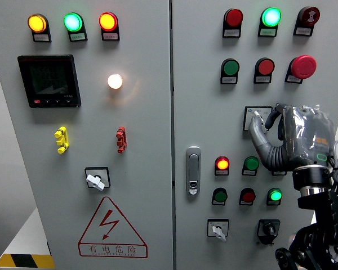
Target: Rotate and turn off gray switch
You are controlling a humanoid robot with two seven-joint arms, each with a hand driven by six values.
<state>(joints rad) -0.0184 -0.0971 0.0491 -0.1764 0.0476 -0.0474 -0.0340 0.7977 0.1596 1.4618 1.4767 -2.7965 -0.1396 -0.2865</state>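
A gray rotary switch (254, 117) sits on a black-framed square plate on the right cabinet door, below the green and red push buttons. My right hand (265, 120), gray and covered in clear plastic, comes up from the lower right and reaches this switch. The tip of one finger is at the knob and the other fingers (278, 111) curl to the right of it, so it is not shut on the switch. The right part of the plate is hidden by the hand. My left arm does not show.
Two more gray switches are on the panel, one on the left door (96, 180) and one low on the right door (218, 229), next to a black selector (268, 229). A red mushroom button (303, 66), lit lamps and the door handle (193, 170) surround the hand.
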